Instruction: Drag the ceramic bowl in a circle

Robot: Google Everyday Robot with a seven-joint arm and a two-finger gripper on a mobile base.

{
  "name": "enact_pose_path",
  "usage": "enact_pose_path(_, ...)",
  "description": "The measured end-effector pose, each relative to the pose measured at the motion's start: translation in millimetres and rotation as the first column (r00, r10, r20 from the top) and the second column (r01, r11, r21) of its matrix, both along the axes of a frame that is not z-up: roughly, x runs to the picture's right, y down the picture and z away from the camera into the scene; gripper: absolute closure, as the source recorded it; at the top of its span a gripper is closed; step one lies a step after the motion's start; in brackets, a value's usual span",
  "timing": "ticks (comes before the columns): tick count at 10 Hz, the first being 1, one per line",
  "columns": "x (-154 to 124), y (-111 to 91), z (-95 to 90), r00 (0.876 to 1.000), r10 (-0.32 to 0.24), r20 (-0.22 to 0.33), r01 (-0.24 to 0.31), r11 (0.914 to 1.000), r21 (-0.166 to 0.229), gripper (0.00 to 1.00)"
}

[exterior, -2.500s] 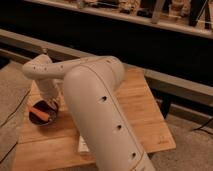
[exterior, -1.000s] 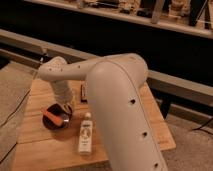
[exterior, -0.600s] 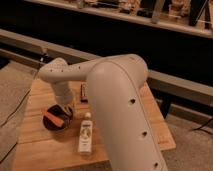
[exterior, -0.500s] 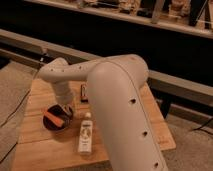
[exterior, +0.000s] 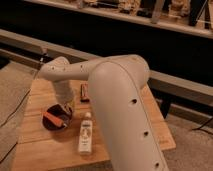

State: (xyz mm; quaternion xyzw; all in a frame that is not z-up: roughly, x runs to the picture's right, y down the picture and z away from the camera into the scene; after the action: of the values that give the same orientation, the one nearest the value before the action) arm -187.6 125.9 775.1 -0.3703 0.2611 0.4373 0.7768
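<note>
The ceramic bowl is small, round, dark and glossy, with an orange-red piece inside. It sits on the left part of the wooden table. My gripper reaches down at the bowl's right rim, at the end of the large white arm that fills the middle of the camera view.
A pale bottle with a white cap lies on the table just right of the bowl. A small dark flat object lies behind the wrist. A low rail and a dark wall run behind the table. Carpet lies around it.
The bowl and the gripper shifted from the table's left edge toward the right, nearer the bottle, and in the last second have barely moved.
</note>
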Motion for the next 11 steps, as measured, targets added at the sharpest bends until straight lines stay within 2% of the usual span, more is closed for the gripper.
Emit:
enact_pose_path(3, -2.9, -1.1, -2.4, 1.000, 0.018, 0.005, -0.018, 0.9997, -0.017, 0.20)
enact_pose_path(5, -8.2, -8.6, -8.4, 0.999, 0.033, 0.043, -0.032, 0.9993, -0.017, 0.20)
enact_pose_path(8, -13.9, -40.2, -27.8, 0.989, 0.093, 0.116, -0.097, 0.9948, 0.031, 0.20)
enact_pose_path(10, -6.0, -68.4, -41.8, 0.976, 0.172, 0.136, -0.184, 0.9794, 0.083, 0.20)
enact_pose_path(11, -5.1, -69.8, -43.0, 0.975, 0.177, 0.135, -0.189, 0.9781, 0.086, 0.20)
